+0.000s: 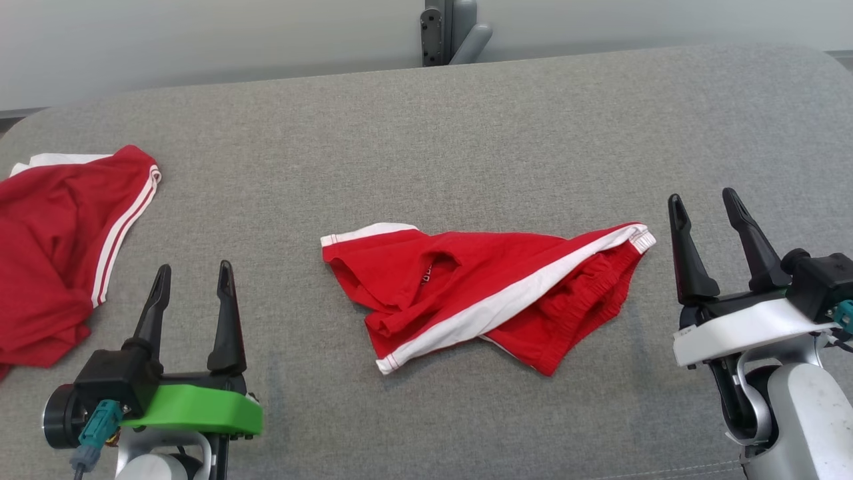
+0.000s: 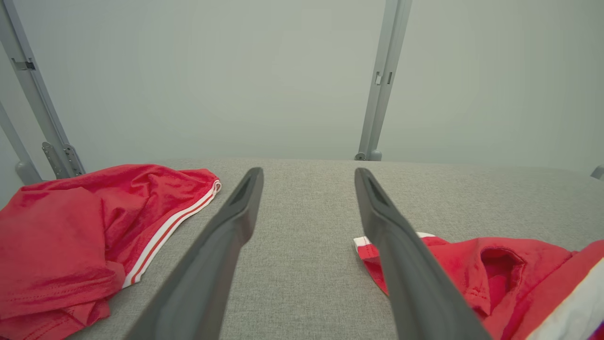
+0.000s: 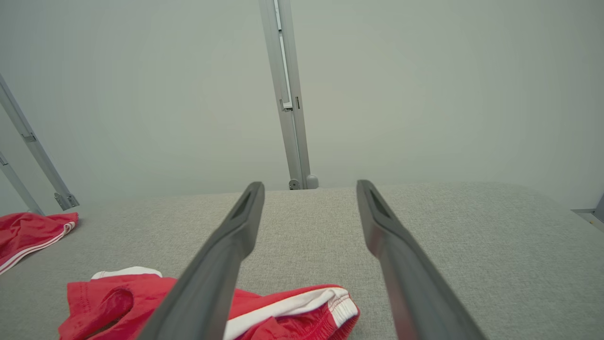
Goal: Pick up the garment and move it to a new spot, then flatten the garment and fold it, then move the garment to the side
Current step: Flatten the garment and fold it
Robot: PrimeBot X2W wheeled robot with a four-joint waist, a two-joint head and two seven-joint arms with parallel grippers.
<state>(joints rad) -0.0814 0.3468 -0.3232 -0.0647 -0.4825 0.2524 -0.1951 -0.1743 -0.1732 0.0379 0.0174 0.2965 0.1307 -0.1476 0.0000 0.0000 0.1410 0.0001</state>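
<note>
Your left gripper point(image 1: 194, 267) and right gripper point(image 1: 702, 197) stand wide and empty either side of the crumpled red garment point(image 1: 480, 287); pinch its outer edges, not loose folds.

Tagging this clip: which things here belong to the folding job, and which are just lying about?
In the job: crumpled red shorts, between the open left gripper and open right gripper.
Lying about: second red garment at the left edge of the table; metal post behind.
</note>
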